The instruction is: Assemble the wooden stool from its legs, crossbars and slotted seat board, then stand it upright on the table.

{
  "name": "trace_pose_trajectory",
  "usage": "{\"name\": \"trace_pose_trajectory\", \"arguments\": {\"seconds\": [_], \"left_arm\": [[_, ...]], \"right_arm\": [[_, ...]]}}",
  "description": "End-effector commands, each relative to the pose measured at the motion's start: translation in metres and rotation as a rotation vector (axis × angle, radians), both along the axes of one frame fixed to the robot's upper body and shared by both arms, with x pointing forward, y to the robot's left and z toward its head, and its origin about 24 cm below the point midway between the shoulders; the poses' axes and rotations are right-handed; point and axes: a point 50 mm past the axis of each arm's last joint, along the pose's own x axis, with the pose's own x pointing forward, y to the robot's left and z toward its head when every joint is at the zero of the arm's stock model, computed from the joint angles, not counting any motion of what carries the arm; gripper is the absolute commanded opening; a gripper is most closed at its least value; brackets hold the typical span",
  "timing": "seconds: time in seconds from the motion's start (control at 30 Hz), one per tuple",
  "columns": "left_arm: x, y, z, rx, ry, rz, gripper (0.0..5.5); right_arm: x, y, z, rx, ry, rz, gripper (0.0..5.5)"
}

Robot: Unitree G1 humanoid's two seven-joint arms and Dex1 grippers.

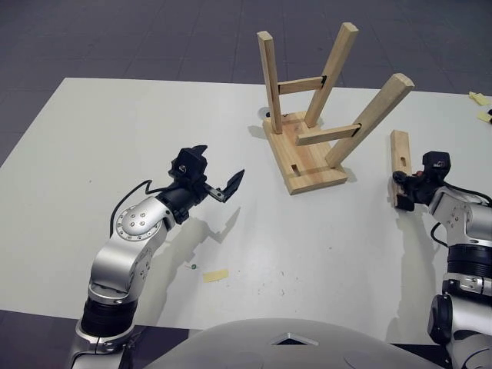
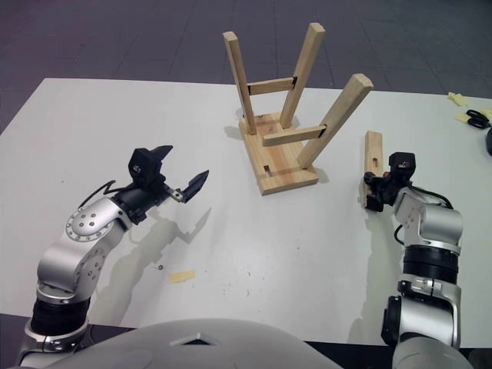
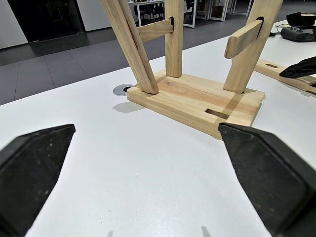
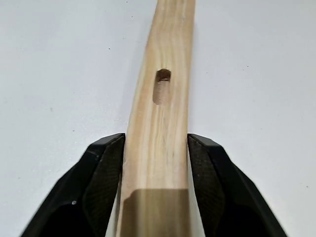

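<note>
The slotted seat board [image 1: 306,161] lies flat on the white table [image 1: 92,138] with three legs [image 1: 270,71] standing up from it, two joined by a crossbar and the third holding one with a free end. One slot [image 3: 217,114] in the board stands bare. A fourth loose leg [image 1: 400,163] lies on the table to the right of the board. My right gripper [image 1: 403,192] is shut on the near end of that leg [image 4: 163,108], one pad on each side. My left gripper [image 1: 217,175] hangs open above the table, left of the board, holding nothing.
A small yellow scrap [image 1: 215,274] and a tiny green speck [image 1: 194,267] lie on the table near my left arm. More yellow scraps [image 1: 480,99] lie at the far right edge. A round metal grommet [image 3: 121,89] sits in the table behind the board.
</note>
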Motion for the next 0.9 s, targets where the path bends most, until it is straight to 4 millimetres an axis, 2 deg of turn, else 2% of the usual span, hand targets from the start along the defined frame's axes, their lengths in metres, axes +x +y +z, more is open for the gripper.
{"name": "trace_pose_trajectory", "arguments": {"seconds": [0.03, 0.17, 0.3, 0.53, 0.6, 0.77, 0.9], "left_arm": [[0.001, 0.000, 0.000, 0.040, -0.012, -0.006, 5.40], [0.009, 0.002, 0.011, -0.025, -0.044, 0.020, 5.40], [0.024, 0.009, 0.031, -0.129, -0.097, 0.085, 5.40], [0.035, 0.022, 0.064, -0.378, -0.119, 0.174, 5.40], [0.035, 0.023, 0.076, -0.462, -0.122, 0.152, 5.40], [0.031, 0.024, 0.116, -0.871, -0.097, -0.039, 5.40], [0.025, 0.021, 0.138, -1.057, -0.081, -0.149, 5.40]], "right_arm": [[0.004, 0.000, 0.007, -0.028, -0.082, 0.005, 2.04], [0.014, 0.003, 0.023, -0.068, -0.248, -0.012, 2.04], [0.022, 0.005, 0.049, -0.141, -0.442, -0.038, 2.04], [0.025, 0.030, 0.095, -0.216, -0.781, 0.054, 2.04], [0.025, 0.039, 0.113, -0.253, -0.892, 0.118, 2.04], [0.021, 0.070, 0.167, -0.360, -1.180, 0.298, 2.04], [0.015, 0.099, 0.196, -0.319, -1.318, 0.445, 2.04]]}}
